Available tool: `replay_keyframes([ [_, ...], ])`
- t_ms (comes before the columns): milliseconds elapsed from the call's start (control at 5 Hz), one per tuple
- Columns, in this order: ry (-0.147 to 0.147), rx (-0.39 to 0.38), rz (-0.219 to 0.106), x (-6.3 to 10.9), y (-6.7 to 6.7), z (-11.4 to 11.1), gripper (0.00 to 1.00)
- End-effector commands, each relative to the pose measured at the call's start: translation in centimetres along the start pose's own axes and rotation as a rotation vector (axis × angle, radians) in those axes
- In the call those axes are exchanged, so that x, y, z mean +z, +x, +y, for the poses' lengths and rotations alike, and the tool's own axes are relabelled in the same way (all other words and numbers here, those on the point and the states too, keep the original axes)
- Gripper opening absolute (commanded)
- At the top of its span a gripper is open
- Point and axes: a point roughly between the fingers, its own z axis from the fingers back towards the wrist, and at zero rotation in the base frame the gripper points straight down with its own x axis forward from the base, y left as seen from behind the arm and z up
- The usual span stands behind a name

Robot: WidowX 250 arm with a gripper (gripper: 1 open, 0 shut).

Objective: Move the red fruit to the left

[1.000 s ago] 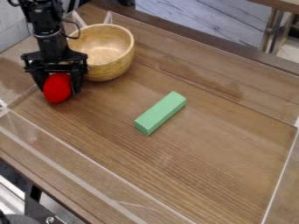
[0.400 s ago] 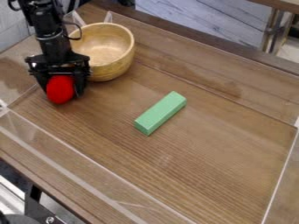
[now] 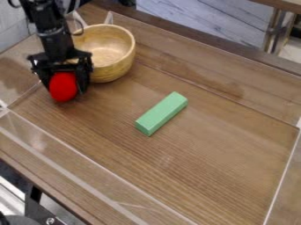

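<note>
The gripper (image 3: 62, 81) points down at the far left of the worktop (image 3: 200, 167), its jaws closed on the red fruit (image 3: 62, 87). The fruit is held just beside the bowl (image 3: 104, 51). A green block (image 3: 161, 113) lies well apart, to the right.

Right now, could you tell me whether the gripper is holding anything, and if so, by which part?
The red fruit is held. The black gripper is closed, its fingers on either side of the small red fruit.
</note>
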Motion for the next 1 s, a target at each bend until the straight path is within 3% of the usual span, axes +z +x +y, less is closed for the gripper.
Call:
replay_keyframes([
  [0, -0.022, -0.025, -0.078, 3.9, 1.2, -0.6, 1.00],
  [400, -0.034, -0.049, -0.072, 5.0, 1.9, -0.9, 1.00],
  [800, -0.026, -0.030, -0.061, 3.9, 2.0, -0.4, 1.00],
])
